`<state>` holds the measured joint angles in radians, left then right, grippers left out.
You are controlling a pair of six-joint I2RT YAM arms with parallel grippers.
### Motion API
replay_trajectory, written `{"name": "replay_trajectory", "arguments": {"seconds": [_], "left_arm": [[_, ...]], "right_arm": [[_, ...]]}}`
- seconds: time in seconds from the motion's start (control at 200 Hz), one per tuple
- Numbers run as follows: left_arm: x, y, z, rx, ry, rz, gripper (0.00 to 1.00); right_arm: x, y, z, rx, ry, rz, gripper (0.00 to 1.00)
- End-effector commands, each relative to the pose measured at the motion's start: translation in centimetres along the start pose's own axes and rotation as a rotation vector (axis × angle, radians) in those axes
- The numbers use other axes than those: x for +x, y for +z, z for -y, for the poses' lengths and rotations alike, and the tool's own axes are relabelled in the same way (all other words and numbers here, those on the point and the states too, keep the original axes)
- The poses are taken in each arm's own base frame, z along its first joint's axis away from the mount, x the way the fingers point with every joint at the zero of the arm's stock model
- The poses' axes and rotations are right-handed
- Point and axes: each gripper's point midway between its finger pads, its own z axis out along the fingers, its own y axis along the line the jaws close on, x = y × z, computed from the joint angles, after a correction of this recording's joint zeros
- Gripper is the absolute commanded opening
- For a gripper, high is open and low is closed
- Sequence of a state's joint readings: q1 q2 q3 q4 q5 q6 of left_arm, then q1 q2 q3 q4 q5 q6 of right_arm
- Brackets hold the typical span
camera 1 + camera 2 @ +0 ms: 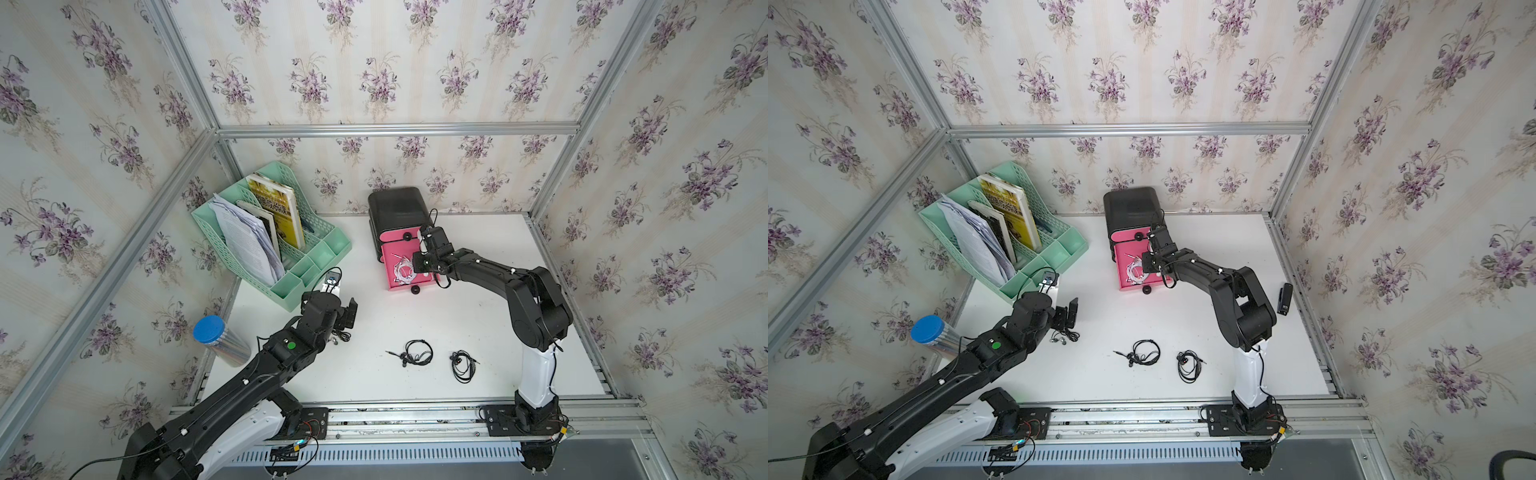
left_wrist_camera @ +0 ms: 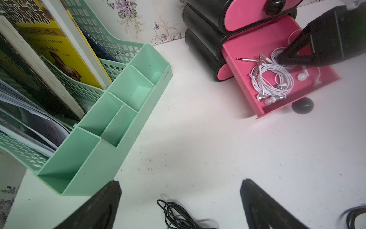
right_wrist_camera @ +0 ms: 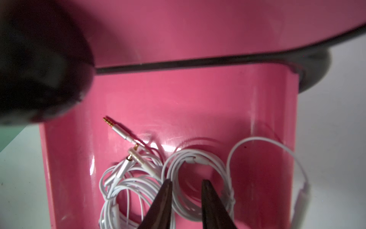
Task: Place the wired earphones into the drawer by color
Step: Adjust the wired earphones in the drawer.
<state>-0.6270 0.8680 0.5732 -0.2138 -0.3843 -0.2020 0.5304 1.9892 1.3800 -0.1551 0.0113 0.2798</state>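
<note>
A: Right end effector, state?

B: Down inside the pulled-out pink drawer. Its tips stand a narrow gap apart. Loops of the white earphones lie around and between the fingers. The gap is wider than the cable and no squeeze is visible. Cannot tell whether the tips touch the strands.

A: Left one?

B: Left end effector is spread wide and holds nothing. It hangs over a black earphone bundle that lies on the counter between its fingers.

A: Where is the white set?

B: All in the drawer, tangled toward its front panel, with the earbuds nearest the panel. One gold jack plug sticks out of the tangle. It lies flat, tip slanted toward the cabinet end.

A: Other black ones?

B: Two, seen in both top views. They lie on the counter toward its front edge, apart from each other. The round black coil has its plug stem pointing toward the left arm's side. The oval black coil has its long axis running back to front.
</note>
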Motion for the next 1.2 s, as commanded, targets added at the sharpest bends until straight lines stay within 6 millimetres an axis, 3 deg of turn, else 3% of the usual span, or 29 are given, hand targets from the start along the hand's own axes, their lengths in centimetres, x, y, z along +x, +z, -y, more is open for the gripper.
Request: {"name": "replay_trajectory", "arguments": {"seconds": [0.0, 0.38, 0.944, 1.194], "left_arm": [[-0.8, -0.1, 0.1, 0.004, -0.01, 0.026, 0.99], [-0.7, -0.1, 0.0, 0.004, -0.01, 0.026, 0.99], [-0.7, -0.1, 0.0, 0.003, -0.011, 0.026, 0.99], [-0.7, -0.1, 0.0, 0.005, -0.012, 0.026, 0.99]], "right_arm": [[0.2, 0.3, 0.5, 0.027, -0.015, -0.01, 0.3], [-1.2, 0.8, -0.8, -0.037, 0.053, 0.032, 0.28], [-1.0, 1.8, -3.9, -0.215, 0.112, 0.005, 0.26], [-2.2, -0.5, -3.1, -0.165, 0.099, 0.063, 0.29]]}}
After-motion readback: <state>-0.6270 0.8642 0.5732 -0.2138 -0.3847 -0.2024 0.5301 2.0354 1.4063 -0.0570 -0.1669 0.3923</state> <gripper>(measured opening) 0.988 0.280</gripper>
